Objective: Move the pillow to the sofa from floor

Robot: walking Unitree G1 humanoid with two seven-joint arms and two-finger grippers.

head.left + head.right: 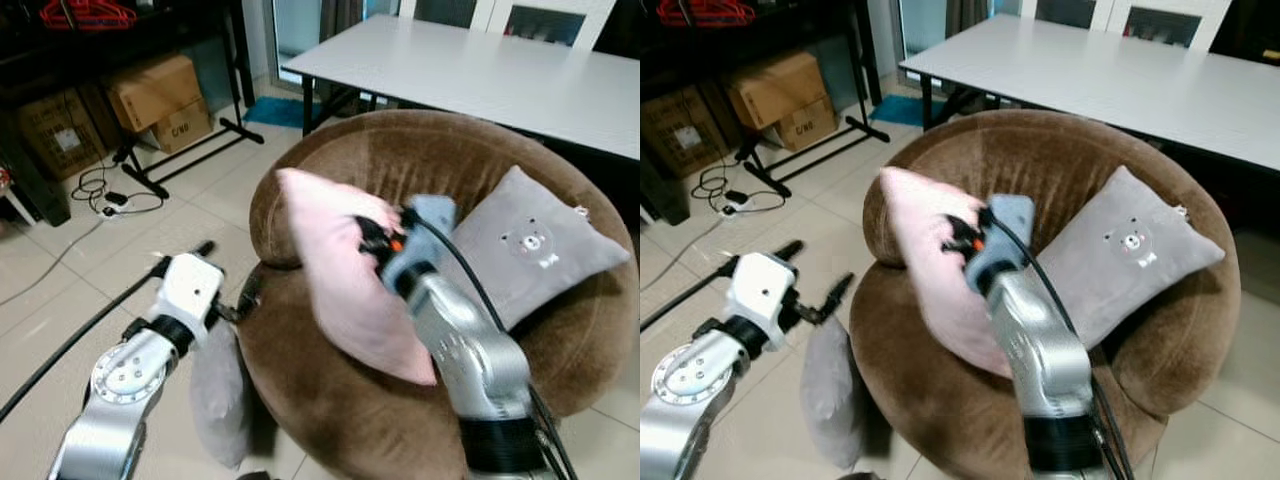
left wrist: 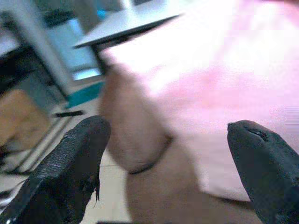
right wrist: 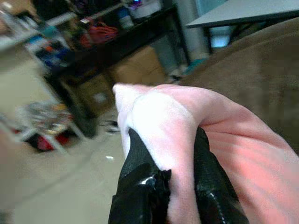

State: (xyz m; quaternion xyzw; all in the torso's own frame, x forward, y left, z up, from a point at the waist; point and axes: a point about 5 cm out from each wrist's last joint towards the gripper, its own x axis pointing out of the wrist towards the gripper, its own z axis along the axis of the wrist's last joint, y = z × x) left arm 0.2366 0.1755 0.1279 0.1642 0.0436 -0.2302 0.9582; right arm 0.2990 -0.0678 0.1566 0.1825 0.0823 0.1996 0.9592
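**A:** Head cam first. The right gripper (image 1: pixel 375 240) has the pink pillow (image 1: pixel 340 280) pinched near its upper edge, and the pillow hangs over the seat of the round brown sofa (image 1: pixel 330 410), so it's off the floor. Its long axis runs steeply down from that grip, lower corner toward the seat front. A grey bear pillow (image 1: pixel 530 250) leans on the backrest beside it.

**B:** And the left arm?

**A:** The left gripper (image 1: pixel 818 285) sits outside the sofa's rim over the tiled floor (image 1: pixel 760 235), holding nothing. A grey cushion (image 1: pixel 830 395) is slumped against the sofa base below it.

**B:** Left wrist view?

**A:** Blurry, but the fingers (image 2: pixel 70 168) are spread wide, with the pink pillow across the gap beyond them and apart from them.

**B:** Right wrist?

**A:** Both fingers (image 3: pixel 140 182) are clamped on a bunched fold of pink fabric. I'd say the seat lies straight below the pillow, so lowering and letting go is what's left.
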